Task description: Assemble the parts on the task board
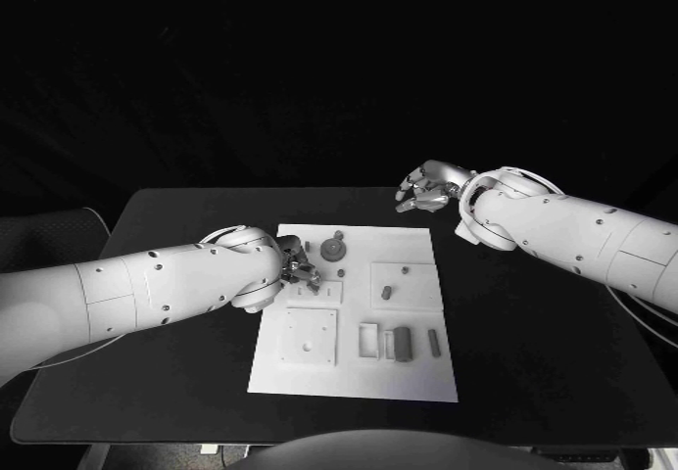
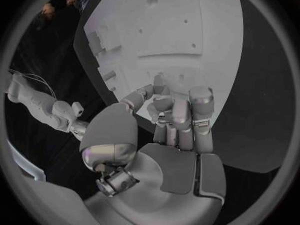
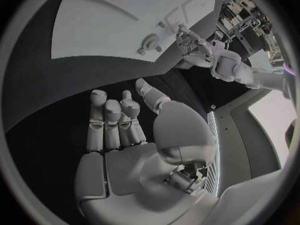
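The left hand (image 1: 296, 266) hovers over the task board's (image 1: 361, 382) left edge with fingers curled together, whether pinching a part being unclear, while the right hand (image 1: 428, 188) hangs empty, fingers loosely apart, beyond the board's far edge.

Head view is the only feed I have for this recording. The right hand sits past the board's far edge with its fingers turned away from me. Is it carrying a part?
Observer: No. The right wrist view shows the right hand with a bare palm and fingers apart, over the black table and off the task board.
Operator: And the left hand, low over the board?
Observer: In the left wrist view the left hand has its fingers curled in toward the thumb just above the task board. I cannot tell whether a part sits between them.
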